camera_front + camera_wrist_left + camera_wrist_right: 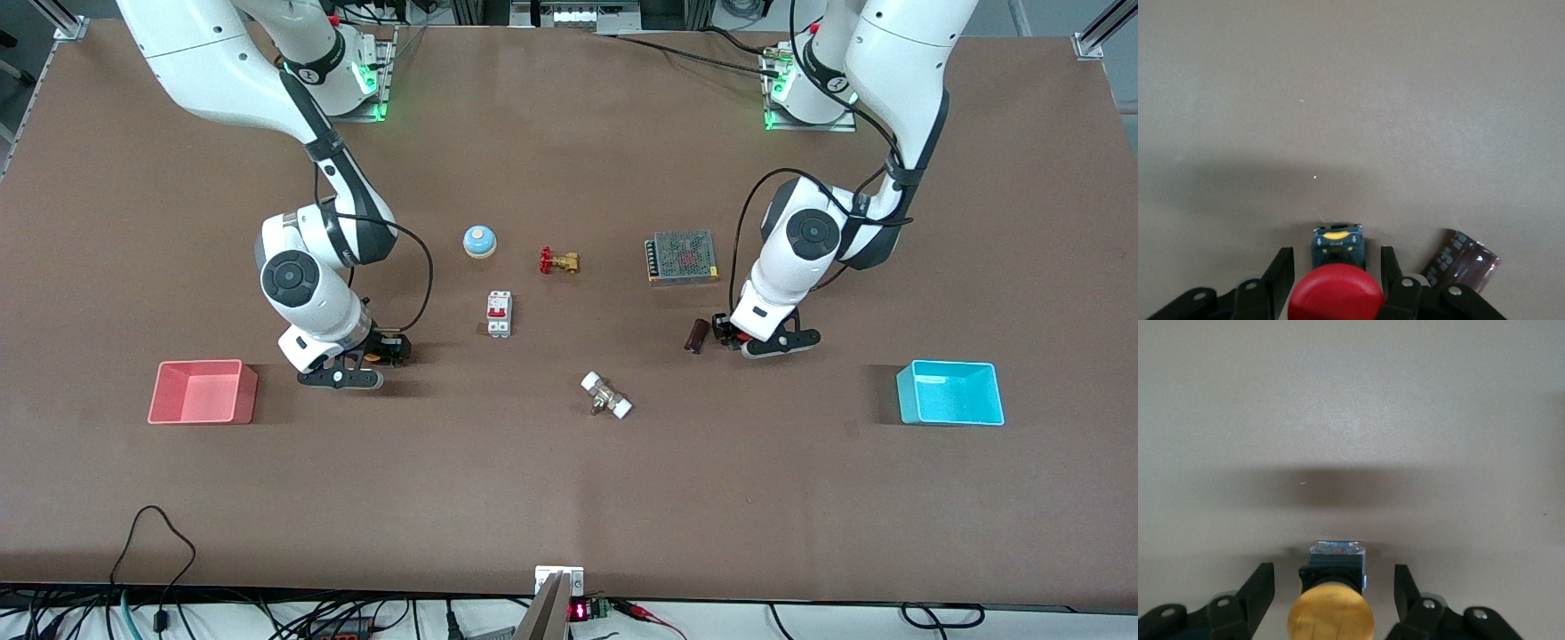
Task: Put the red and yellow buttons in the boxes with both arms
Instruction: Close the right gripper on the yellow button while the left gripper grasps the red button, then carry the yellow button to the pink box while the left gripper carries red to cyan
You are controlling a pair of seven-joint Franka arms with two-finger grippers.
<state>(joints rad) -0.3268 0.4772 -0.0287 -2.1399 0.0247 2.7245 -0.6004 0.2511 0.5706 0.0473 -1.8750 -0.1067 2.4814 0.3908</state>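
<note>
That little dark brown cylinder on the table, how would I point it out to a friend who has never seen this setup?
Start at the cyan box near the left arm's end of the table, then look toward the left end effector, which straddles the red button. The dark brown cylinder lies on its side right beside that end effector, toward the table's middle. Among its neighbours, it alone is dark, plain and cap-less.

The red button (1335, 291), a round cap on a dark base, lies on the desk (569, 498) between the spread fingers of the left end effector (1337, 277). The yellow button (1331, 619) lies likewise inside the open right end effector (1334, 595). The pink box (203, 392) sits just beside the right end effector, the cyan box (949, 393) near the left one; both upright.
</note>
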